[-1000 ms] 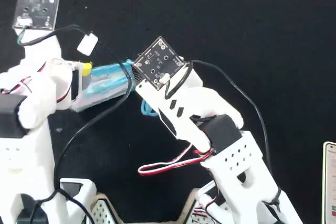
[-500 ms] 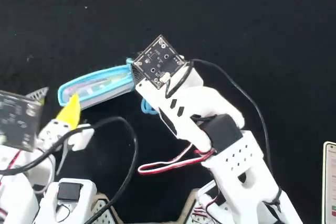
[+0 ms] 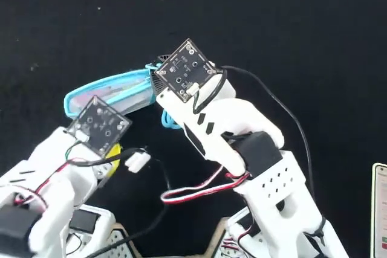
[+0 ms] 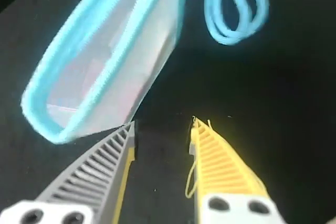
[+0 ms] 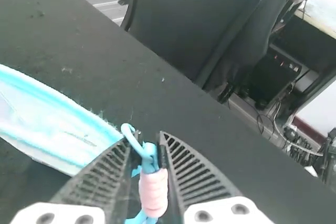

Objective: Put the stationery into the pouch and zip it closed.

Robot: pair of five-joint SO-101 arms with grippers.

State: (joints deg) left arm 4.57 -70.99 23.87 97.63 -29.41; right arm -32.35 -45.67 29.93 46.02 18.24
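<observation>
Clear blue-edged zip pouch point(image 3: 109, 92) | right gripper point(image 5: 147, 137) pinches its blue pull cord point(image 5: 149, 165) | left gripper point(image 4: 160, 129), spread and empty, swings back beside the pouch (likely to brace zipping)

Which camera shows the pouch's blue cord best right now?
The right wrist view: the cord, with its pink bead, sits pinched in the right gripper beside the pouch. The left wrist view shows its loop past the pouch's corner; the high view, a short curl of it.
</observation>
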